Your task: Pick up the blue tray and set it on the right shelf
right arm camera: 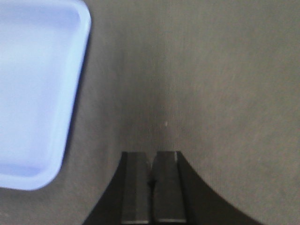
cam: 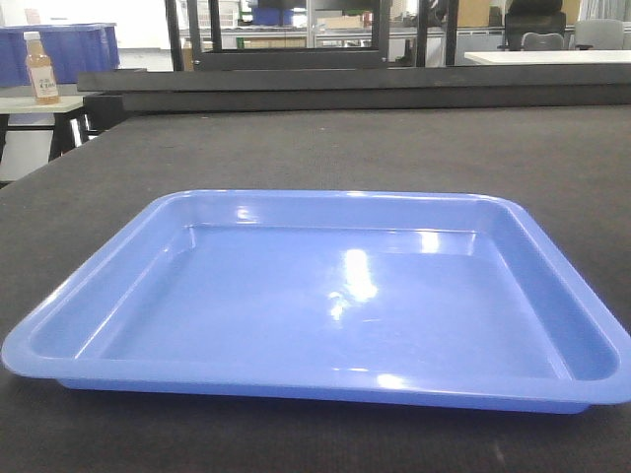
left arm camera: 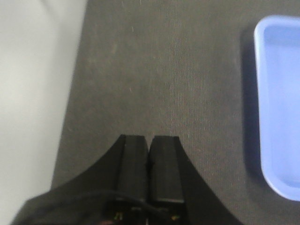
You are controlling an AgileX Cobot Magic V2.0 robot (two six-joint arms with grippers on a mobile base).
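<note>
A glossy blue tray (cam: 315, 296) lies flat on a dark table (cam: 345, 148), between two black robot claws. The left claw (left arm camera: 149, 140) hangs over bare table with its fingers pressed together, holding nothing; the tray's edge is to its right and slightly ahead. The right claw (right arm camera: 151, 154) is likewise closed and empty, with a rounded tray corner to its left and ahead. The grasp seems not yet begun. To do it well, each claw would likely need to open, move inward to its nearer side rim, and pinch the low flared lip at matching points, so the tray lifts level. The tray is empty, showing only light reflections. The right shelf cannot be made out here.
</note>
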